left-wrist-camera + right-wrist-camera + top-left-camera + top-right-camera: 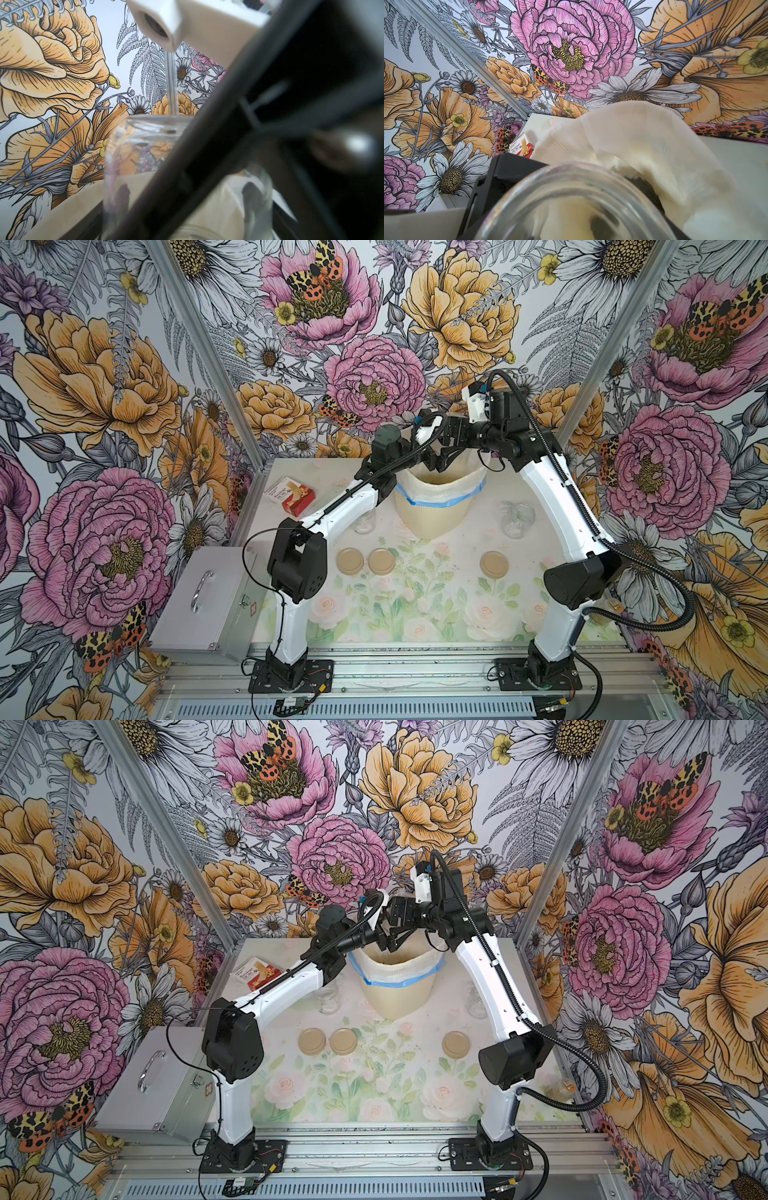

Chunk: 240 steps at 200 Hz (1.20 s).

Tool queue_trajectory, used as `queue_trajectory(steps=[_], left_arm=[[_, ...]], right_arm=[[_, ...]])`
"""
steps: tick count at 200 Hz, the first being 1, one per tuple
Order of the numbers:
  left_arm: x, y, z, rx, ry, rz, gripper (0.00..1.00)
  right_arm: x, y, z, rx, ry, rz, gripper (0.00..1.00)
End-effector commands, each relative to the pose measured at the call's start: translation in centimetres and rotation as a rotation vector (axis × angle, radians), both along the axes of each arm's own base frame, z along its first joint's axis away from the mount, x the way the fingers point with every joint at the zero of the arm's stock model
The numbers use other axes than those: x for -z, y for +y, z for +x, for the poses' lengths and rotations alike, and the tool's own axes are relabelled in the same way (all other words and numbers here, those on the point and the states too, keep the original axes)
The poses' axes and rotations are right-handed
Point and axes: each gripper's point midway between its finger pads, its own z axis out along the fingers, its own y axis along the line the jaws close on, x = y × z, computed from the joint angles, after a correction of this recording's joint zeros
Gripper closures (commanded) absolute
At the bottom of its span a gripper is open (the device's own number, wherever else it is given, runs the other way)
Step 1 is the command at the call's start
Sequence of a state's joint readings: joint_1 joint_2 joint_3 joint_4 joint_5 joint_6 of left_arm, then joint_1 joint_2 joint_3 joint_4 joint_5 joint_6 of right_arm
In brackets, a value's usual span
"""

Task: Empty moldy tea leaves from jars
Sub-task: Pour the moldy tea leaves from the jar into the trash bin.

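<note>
Both grippers meet above the cream ribbed bin [432,516], left gripper [430,462] and right gripper [444,456] close together. In the left wrist view a clear jar [145,162] sits between the left fingers, which show dark through the glass; a black part of the right gripper crosses in front of it. The right wrist view has the same jar [571,197] filling the space at its jaws, over the bin's white bag [643,133]. Dark moldy tea leaves [645,187] lie inside the bag. Other jars stand on the table, one to the left [365,521] and more to the right [516,517].
Three tan disc lids [350,560] [382,561] [494,564] lie in front of the bin. A red and white box [291,494] sits at the back left. A metal case [208,601] lies off the table's left edge. A small bottle [563,1088] stands near the right arm's base.
</note>
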<state>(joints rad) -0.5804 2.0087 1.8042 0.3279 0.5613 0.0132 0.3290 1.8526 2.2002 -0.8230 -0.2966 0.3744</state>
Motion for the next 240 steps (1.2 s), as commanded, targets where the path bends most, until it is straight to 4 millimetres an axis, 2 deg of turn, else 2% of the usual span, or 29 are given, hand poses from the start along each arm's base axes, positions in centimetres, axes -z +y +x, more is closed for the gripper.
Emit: queue_trajectory(steps=[1, 47, 55, 74, 103, 114, 119, 123, 138, 158, 177, 210, 240], left_arm=[[-6.0, 1.3, -2.1, -0.016, -0.111, -0.096, 0.31], [-5.7, 1.5, -1.8, -0.023, -0.106, -0.093, 0.28], [-5.5, 1.5, -1.7, -0.023, -0.102, -0.089, 0.23], [-5.3, 1.8, -2.0, -0.028, -0.107, -0.08, 0.02], [-4.8, 3.6, -1.9, -0.06, -0.09, -0.058, 0.01], [-4.7, 4.7, -1.9, -0.078, -0.083, -0.053, 0.01], [-4.0, 5.2, -1.5, -0.087, -0.07, -0.044, 0.01], [-5.4, 6.0, -2.3, -0.094, -0.092, -0.057, 0.01], [-5.7, 7.8, -2.7, -0.112, -0.087, -0.058, 0.01], [-5.1, 10.2, -3.3, -0.152, -0.055, -0.041, 0.01], [-4.4, 13.2, -4.8, -0.224, -0.027, -0.04, 0.01], [-2.3, 18.9, -8.6, -0.355, 0.062, -0.089, 0.01], [-0.8, 23.2, -12.5, -0.443, 0.12, -0.164, 0.01]], right_arm=[[-0.6, 0.9, 0.2, -0.027, -0.02, 0.023, 0.16], [-0.9, 0.8, -0.2, -0.031, -0.033, 0.013, 0.35], [-1.1, 0.5, -0.1, -0.017, -0.039, 0.009, 0.37], [-1.7, -0.5, 0.3, 0.04, -0.055, 0.004, 0.4], [-2.9, -2.1, 1.1, 0.122, -0.071, 0.03, 0.43], [-3.4, -2.6, 1.5, 0.145, -0.077, 0.053, 0.44], [-3.5, -2.8, 1.6, 0.155, -0.079, 0.061, 0.44], [-3.6, -2.9, 1.8, 0.16, -0.079, 0.067, 0.44], [-3.8, -3.1, 2.2, 0.171, -0.078, 0.087, 0.44], [-3.8, -3.3, 2.7, 0.186, -0.083, 0.085, 0.45], [-3.6, -3.8, 3.1, 0.212, -0.107, 0.036, 0.45], [-1.4, -4.4, 3.5, 0.307, -0.183, -0.257, 0.46], [1.7, -3.0, 4.3, 0.361, -0.242, -0.633, 0.46]])
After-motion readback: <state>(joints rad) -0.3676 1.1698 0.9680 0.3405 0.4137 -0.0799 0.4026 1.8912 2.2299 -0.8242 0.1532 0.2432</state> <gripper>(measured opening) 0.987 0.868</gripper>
